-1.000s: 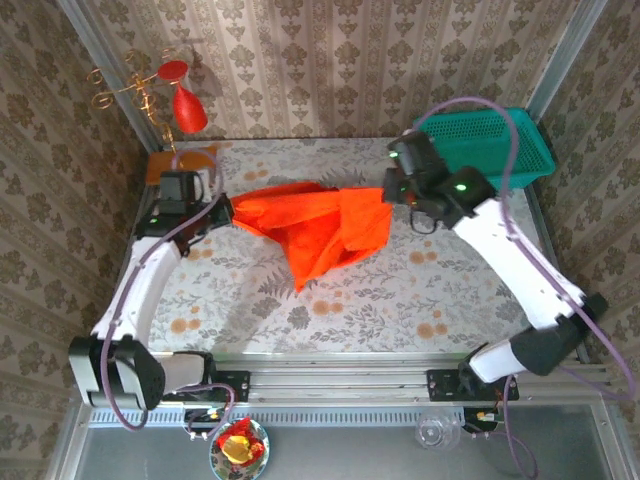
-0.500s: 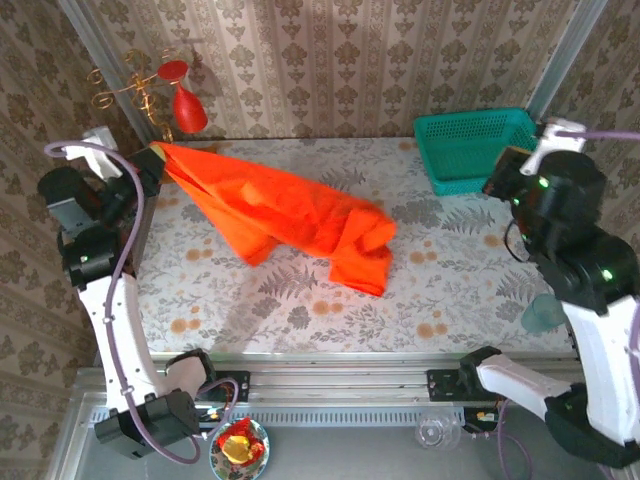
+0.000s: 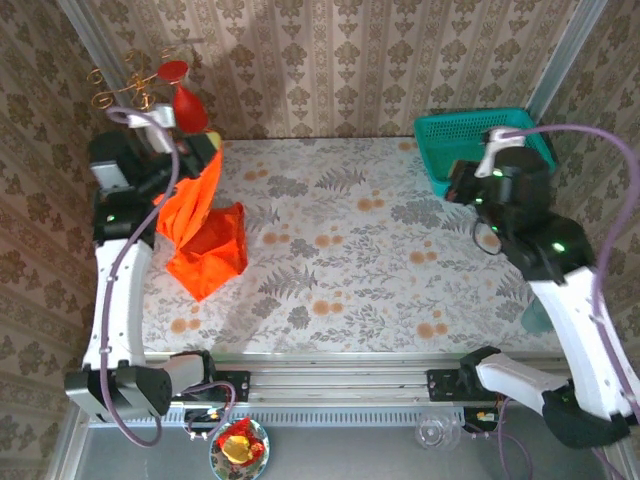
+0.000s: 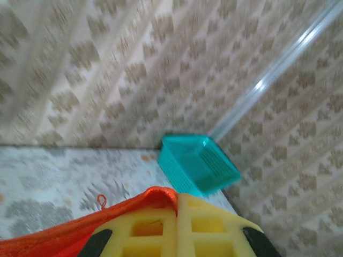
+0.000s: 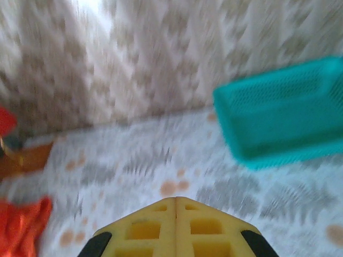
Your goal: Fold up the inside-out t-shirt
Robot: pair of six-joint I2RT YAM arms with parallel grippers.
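The inside-out t-shirt [image 3: 203,238], bright orange-red and crumpled, hangs in a bunch at the table's left side, its lower end resting on the flowered cloth. My left gripper [image 3: 209,147] is raised near the back left corner and holds the shirt's upper edge. In the left wrist view the yellow fingers [image 4: 214,225] are shut, with a fold of the t-shirt [image 4: 134,206] pinched between them. My right gripper [image 3: 457,186] hovers by the basket, shut on nothing. In the right wrist view the right gripper [image 5: 176,199] has its pads pressed together, and the t-shirt [image 5: 20,229] shows at the lower left.
A teal basket [image 3: 482,146] stands at the back right corner, and shows as a teal basket [image 4: 198,166] and a teal basket [image 5: 284,115] in the wrist views. A red ornament on a gold stand [image 3: 184,103] is at the back left. An orange-brown block [image 5: 25,158] lies by the left wall.
The left arm has swung the shirt from lying stretched across the table to hanging bunched at the left side. The right arm, which let go earlier, has moved in near the basket.
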